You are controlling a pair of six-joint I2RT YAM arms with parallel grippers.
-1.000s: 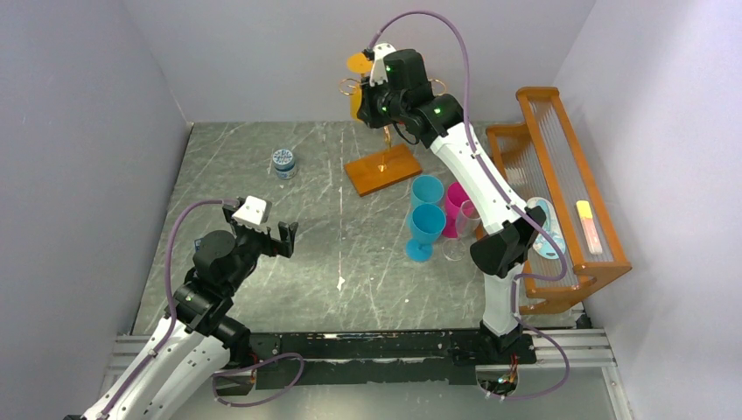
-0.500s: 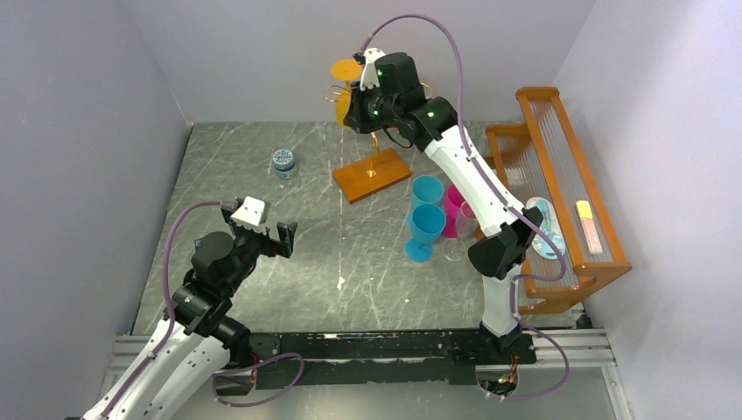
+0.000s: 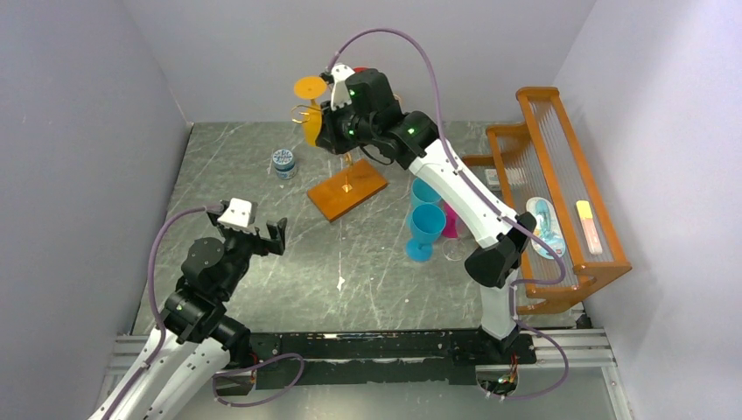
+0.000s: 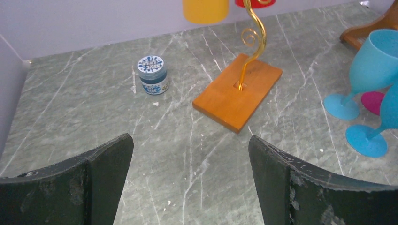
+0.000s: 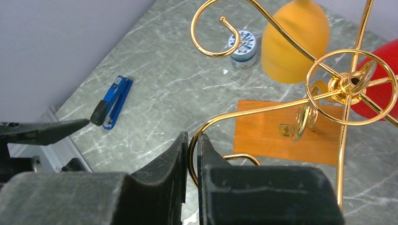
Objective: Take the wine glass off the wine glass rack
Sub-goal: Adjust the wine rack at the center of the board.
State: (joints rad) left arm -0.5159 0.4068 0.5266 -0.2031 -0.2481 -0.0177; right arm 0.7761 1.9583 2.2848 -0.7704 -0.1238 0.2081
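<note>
**K:** Entry on the wine glass rack. What does it look like, and where is it?

**M:** It is a thin gold wire tree. A wavy stem rises from a slot in a flat rectangular brown wooden base, with a ring at the top and arms ending in curled scrolls. It stands at the far middle of the grey marbled table, with its base skewed to the table's edges.

**K:** Any glasses on it?

**M:** Two, both hanging bowl down. The yellow wine glass is on the left side and has an opaque bowl and a flat round foot on top. The red wine glass is on the right and only partly in view.

**K:** Tools?

**M:** The right gripper is up at the rack, its fingers pressed nearly together on a curled gold arm below the ring. The left gripper hangs over the near left of the table, its fingers spread wide with nothing between them, well apart from the rack.

**K:** Any writing or labels?

**M:** A small jar stands left of the base. It has a blue-and-white patterned lid and a blue band, but the print is too small to read. Near right of the base stand two blue goblets, plain and unmarked.
</note>
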